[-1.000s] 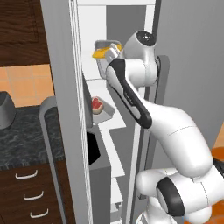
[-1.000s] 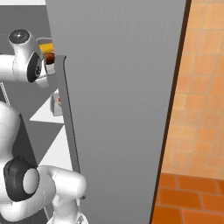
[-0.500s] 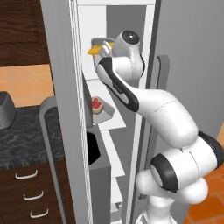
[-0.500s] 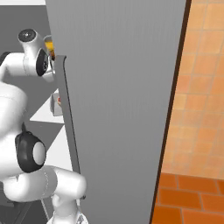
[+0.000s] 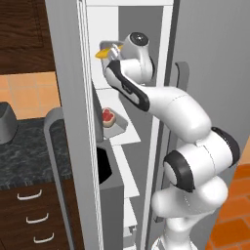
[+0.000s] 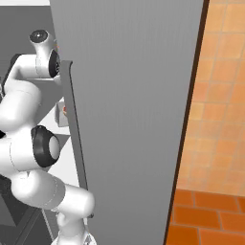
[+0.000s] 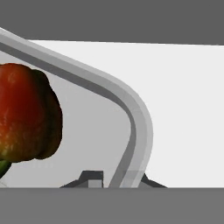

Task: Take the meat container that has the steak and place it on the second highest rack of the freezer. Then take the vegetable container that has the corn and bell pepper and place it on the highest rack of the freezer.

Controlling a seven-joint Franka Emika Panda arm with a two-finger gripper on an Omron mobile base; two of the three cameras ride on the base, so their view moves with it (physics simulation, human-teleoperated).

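Your gripper (image 7: 114,181) is clamped on the rim of the tray (image 7: 135,118), holding it at the top rack inside the freezer (image 5: 68,73), with the pepper (image 7: 26,111) in it and the corn (image 5: 103,53) poking over its edge. If you let go before the tray sits flat, I think it could tip and spill. Mind the open door (image 6: 129,95) close beside your arm; the steak (image 5: 108,115) already sits on the rack below.
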